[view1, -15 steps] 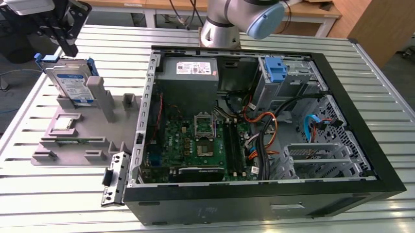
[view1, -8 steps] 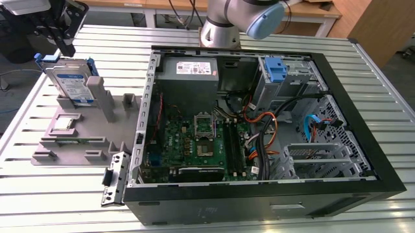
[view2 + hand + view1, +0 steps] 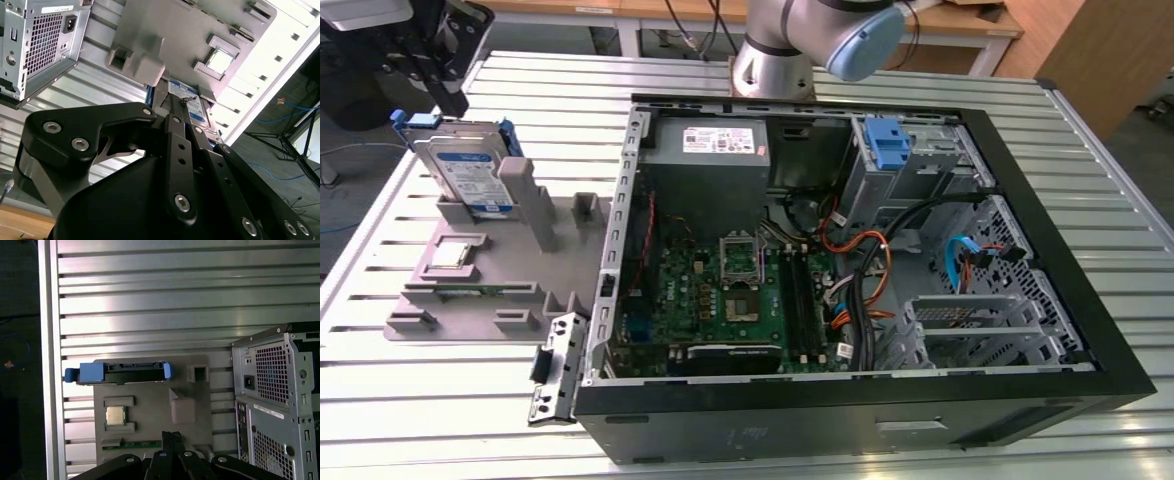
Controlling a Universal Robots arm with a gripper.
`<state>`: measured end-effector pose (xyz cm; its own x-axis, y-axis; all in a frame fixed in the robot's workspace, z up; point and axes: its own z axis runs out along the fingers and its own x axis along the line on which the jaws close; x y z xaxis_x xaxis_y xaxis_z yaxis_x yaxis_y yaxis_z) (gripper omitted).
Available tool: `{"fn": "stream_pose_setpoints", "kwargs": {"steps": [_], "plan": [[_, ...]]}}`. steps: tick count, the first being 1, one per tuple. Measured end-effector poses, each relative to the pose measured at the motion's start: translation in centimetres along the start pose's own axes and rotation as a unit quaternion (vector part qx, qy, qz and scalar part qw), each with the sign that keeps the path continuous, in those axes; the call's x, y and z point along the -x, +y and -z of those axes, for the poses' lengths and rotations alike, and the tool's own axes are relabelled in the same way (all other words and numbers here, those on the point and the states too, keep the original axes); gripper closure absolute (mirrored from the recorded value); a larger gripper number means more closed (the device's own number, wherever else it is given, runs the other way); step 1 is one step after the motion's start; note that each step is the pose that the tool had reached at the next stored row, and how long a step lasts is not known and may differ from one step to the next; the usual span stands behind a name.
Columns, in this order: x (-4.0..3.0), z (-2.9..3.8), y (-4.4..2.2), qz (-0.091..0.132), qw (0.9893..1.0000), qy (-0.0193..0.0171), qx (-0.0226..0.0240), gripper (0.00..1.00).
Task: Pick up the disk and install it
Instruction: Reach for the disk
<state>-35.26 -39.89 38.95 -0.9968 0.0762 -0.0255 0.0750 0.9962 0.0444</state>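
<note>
Disk (image 3: 464,170) stands on edge in a slot of the grey fixture (image 3: 507,275). The fixture lies on the slatted table (image 3: 400,400), at the exterior view's left, beside the open computer case (image 3: 1067,300). The gripper (image 3: 454,105) hangs close over the disk's top edge, with its fingers drawn together and holding nothing. In the first wrist view the disk (image 3: 120,372) sits clear of the gripper (image 3: 171,436), and a small chip (image 3: 115,416) lies in a fixture pocket near it.
</note>
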Motion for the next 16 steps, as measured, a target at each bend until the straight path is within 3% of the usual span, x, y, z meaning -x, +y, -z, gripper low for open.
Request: {"fn": "stream_pose_setpoints", "kwargs": {"steps": [16], "plan": [[-1.46,0.02,-0.11,0.0,1.0,-0.0001,0.0,0.9]]}}
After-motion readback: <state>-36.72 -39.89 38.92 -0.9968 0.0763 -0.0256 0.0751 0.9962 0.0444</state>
